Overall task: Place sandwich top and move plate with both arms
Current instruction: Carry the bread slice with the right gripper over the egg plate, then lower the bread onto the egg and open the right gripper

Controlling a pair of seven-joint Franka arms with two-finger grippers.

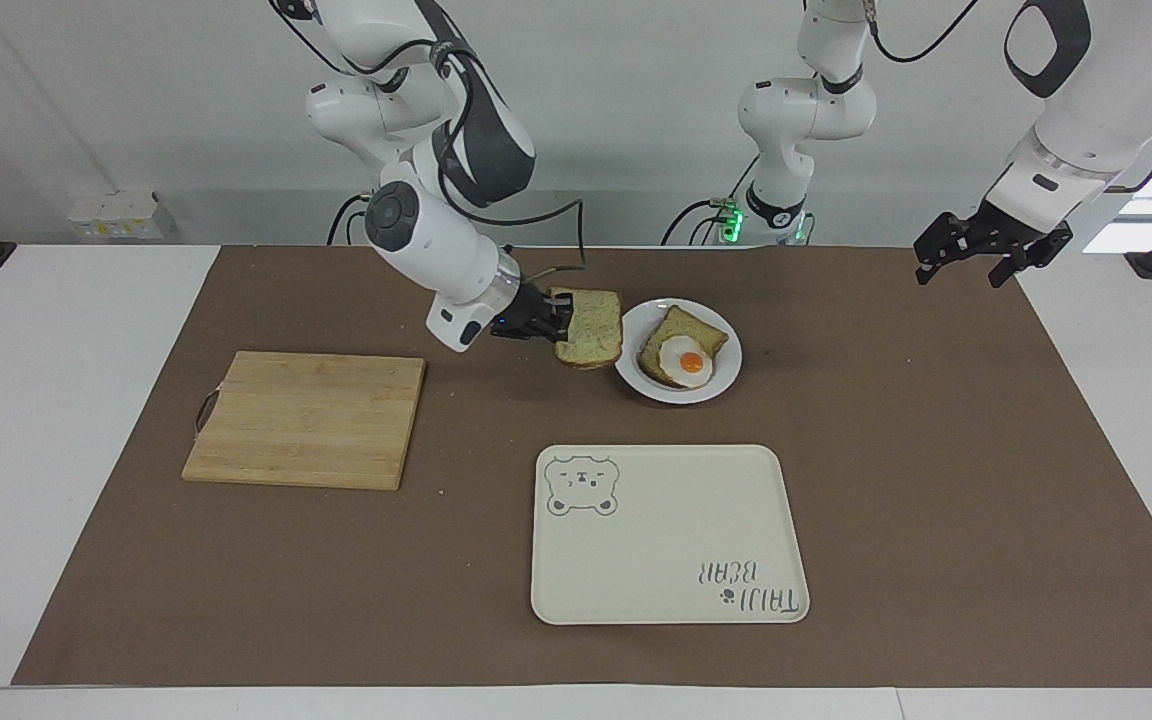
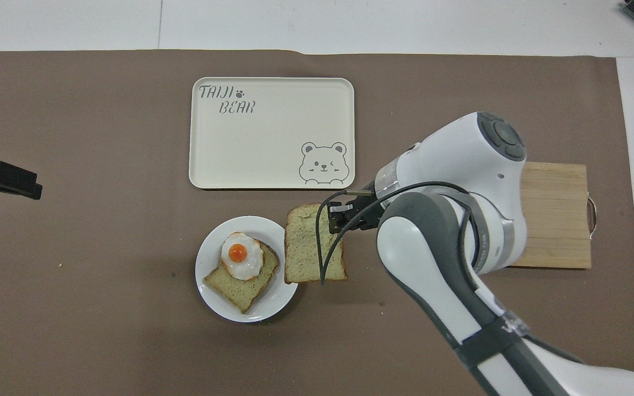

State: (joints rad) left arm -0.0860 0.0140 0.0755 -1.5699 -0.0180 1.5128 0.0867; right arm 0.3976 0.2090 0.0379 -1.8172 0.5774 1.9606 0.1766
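My right gripper (image 1: 558,322) (image 2: 332,219) is shut on one edge of the sandwich top (image 1: 591,328) (image 2: 309,247), a pale bread slice with a dark crust. It holds the slice in the air, flat, just over the plate's edge on the right arm's side. The small white plate (image 1: 719,384) (image 2: 282,289) carries a toast slice with a fried egg (image 1: 687,360) (image 2: 240,256). My left gripper (image 1: 971,262) (image 2: 3,180) waits open above the mat's edge at the left arm's end.
A wooden cutting board (image 1: 306,418) (image 2: 556,214) lies toward the right arm's end. A cream bear tray (image 1: 666,535) (image 2: 271,132) lies farther from the robots than the plate. A brown mat (image 1: 936,480) covers the table.
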